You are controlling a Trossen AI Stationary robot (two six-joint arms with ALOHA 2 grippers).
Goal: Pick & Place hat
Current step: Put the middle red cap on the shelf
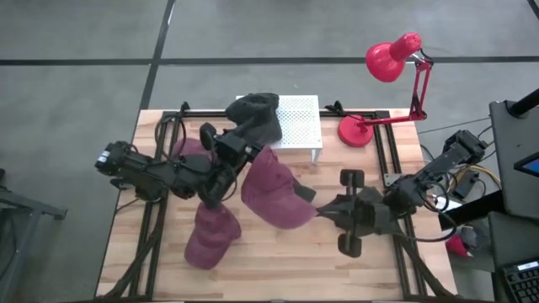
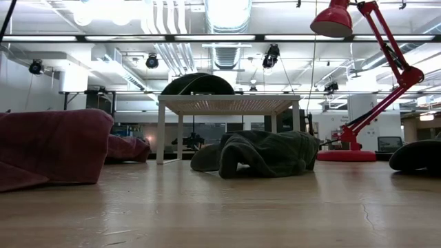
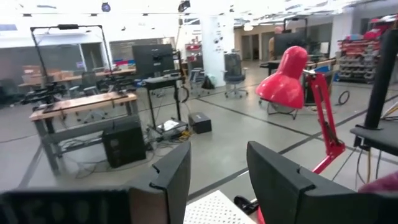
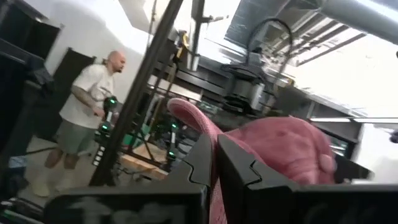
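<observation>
- The right hand (image 1: pixel 318 210), near the middle of the desk (image 1: pixel 278 257), is clamped narrow on the brim of a maroon cap (image 1: pixel 274 192); the right wrist view shows the brim pinched between its fingers (image 4: pixel 200 163).
- To my eye the cap is held up off the wood, so carry it level and slowly, lest the thin brim slip.
- The left hand (image 1: pixel 238 145) hovers toward the desk's far edge, by the dark hat (image 1: pixel 255 118) on the white perforated stand (image 1: pixel 301 119), its fingers (image 3: pixel 171 177) parted with nothing between.
- Steer clear of the second maroon cap (image 1: pixel 210 234) near the front edge.

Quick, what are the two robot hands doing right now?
Left gripper: open, holding nothing.
Right gripper: shut on the maroon cap.
</observation>
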